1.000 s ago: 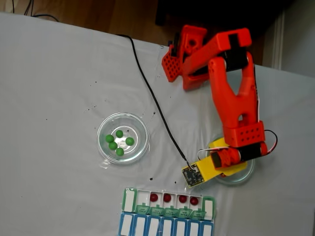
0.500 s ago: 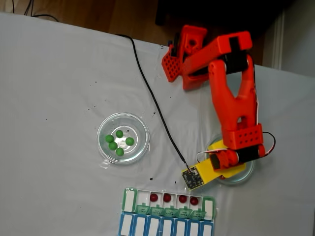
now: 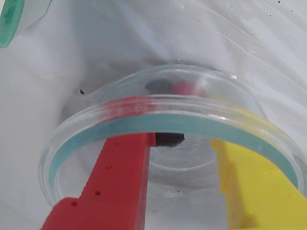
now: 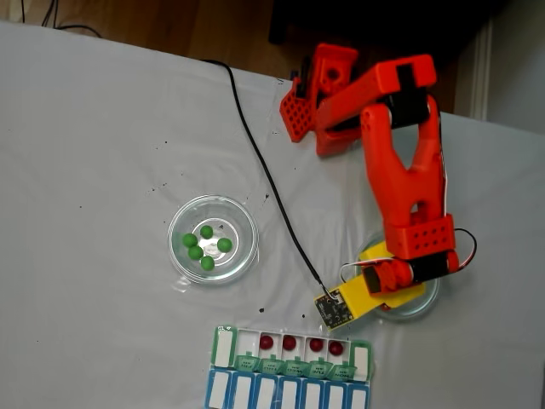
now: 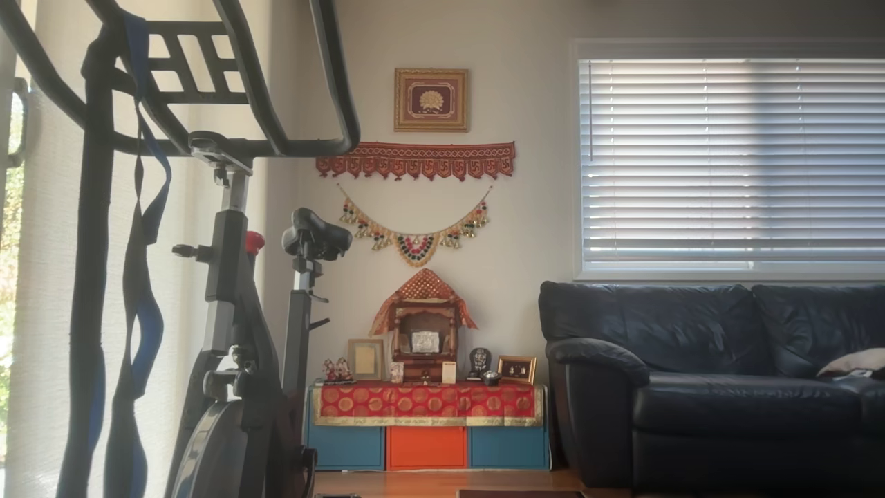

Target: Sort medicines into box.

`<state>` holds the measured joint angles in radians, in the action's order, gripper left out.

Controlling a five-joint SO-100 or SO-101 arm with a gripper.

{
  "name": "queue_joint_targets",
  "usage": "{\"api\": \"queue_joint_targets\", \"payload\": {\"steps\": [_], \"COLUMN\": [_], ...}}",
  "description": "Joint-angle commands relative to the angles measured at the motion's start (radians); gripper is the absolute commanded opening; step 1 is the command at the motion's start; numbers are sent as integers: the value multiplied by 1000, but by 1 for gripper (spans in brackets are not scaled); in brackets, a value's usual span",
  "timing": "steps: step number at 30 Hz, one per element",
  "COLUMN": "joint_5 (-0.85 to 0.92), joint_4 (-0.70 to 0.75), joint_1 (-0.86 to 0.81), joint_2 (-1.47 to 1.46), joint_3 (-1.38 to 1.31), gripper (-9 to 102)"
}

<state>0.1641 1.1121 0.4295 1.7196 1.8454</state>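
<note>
Near the desk's bottom right edge, fingers closed on a red pill reach into the glass dish (image 3: 261, 127). The red pill (image 3: 183, 87) is held between the fingertips.

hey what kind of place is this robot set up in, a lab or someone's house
Most likely a home living room: the other view shows a dark leather sofa, an exercise bike and a small decorated shrine. The arm works on a cloth-covered table.

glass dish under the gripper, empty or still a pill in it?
Not empty. In the wrist view one red pill is inside the glass dish, held between the gripper's fingertips.
</note>
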Motion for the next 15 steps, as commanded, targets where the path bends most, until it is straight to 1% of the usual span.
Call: {"api": "queue_joint_targets", "payload": {"steps": [1,7,11,15], "joint_5": [17,21,-8,-34], "joint_4": [58,222,281,290], "joint_1": [17,72,106,97], "joint_2": [61,153,258,351], "joint_3": [-44,-94,-110,-137], "gripper": [1,1,1,1]}}
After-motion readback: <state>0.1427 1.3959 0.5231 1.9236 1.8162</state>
